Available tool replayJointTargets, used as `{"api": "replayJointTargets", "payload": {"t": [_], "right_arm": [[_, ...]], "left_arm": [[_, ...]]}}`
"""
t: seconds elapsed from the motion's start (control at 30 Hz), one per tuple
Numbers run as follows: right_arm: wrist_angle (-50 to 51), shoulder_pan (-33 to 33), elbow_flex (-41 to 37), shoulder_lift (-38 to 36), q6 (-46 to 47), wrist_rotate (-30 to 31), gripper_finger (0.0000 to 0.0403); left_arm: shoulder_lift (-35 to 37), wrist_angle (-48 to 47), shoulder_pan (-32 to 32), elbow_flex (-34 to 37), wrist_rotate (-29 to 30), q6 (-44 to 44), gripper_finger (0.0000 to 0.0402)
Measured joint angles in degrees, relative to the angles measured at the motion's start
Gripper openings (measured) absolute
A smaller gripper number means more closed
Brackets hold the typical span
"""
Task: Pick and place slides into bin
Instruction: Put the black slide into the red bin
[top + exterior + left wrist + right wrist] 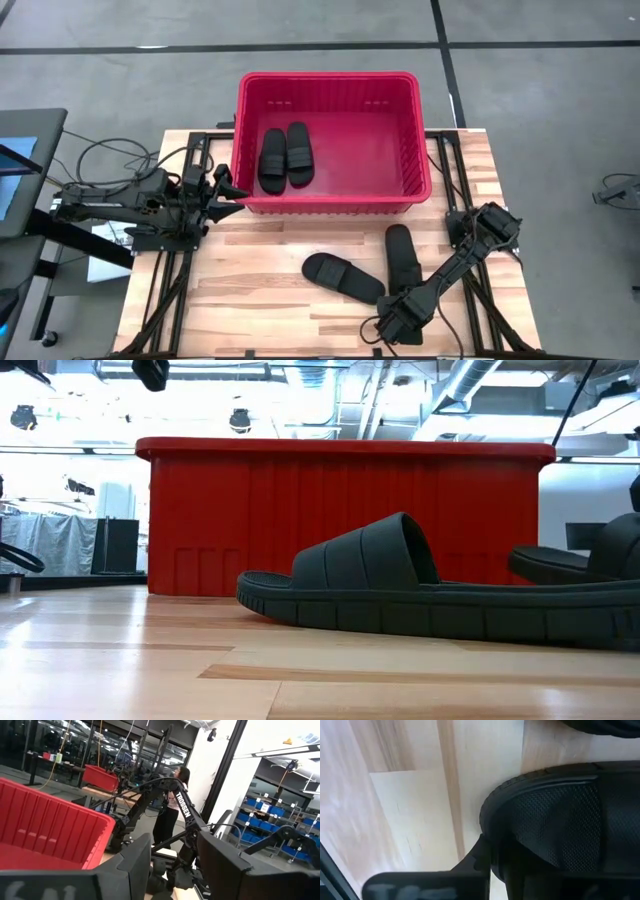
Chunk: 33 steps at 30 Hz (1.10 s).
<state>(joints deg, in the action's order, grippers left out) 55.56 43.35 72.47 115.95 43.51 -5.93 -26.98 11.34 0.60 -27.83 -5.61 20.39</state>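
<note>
Two of the four matte black slide sandals (286, 156) are already parked in the big ribbed red plastic bin (424, 160), two (343, 277) are left on the wooden tabletop (260, 300). The right gripper (398, 327) is dropped low and stretched forward at the near end of one, a sandal edge seemingly between its jaws, though a clamp can't be confirmed. The left gripper (228, 192) is held level beside the bin's near-left corner, jaws apart and empty, likely just waiting.

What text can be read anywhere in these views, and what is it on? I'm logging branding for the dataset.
"TROSSEN": white letters along the dark robot arm link seen in the left wrist view.
Pale embossed marks on the left gripper's own dark finger: too blurred to read.
Red ribbed plastic bin and black rubber slide sandals: no readable text.
</note>
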Motion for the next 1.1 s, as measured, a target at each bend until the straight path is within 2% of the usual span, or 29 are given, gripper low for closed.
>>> {"api": "replayJointTargets", "payload": {"t": [0.37,0.8,0.93,1.1], "right_arm": [[2.72,-0.24,1.18,-9.74,3.27,2.42,0.0002],[4.09,0.13,8.72,-19.93,4.6,-3.0,0.0001],[3.55,0.55,13.19,-21.07,4.58,-3.52,0.0001],[3.87,0.22,19.76,-21.05,4.09,-7.96,0.0001]], "left_arm": [[0.0,-0.14,0.0,0.0,-0.01,0.01,0.0153],[0.0,-0.38,0.0,0.0,-0.01,0.01,0.0153],[0.0,-0.4,0.0,0.0,-0.01,0.01,0.0153],[0.0,-0.52,0.0,0.0,-0.01,0.01,0.0153]]}}
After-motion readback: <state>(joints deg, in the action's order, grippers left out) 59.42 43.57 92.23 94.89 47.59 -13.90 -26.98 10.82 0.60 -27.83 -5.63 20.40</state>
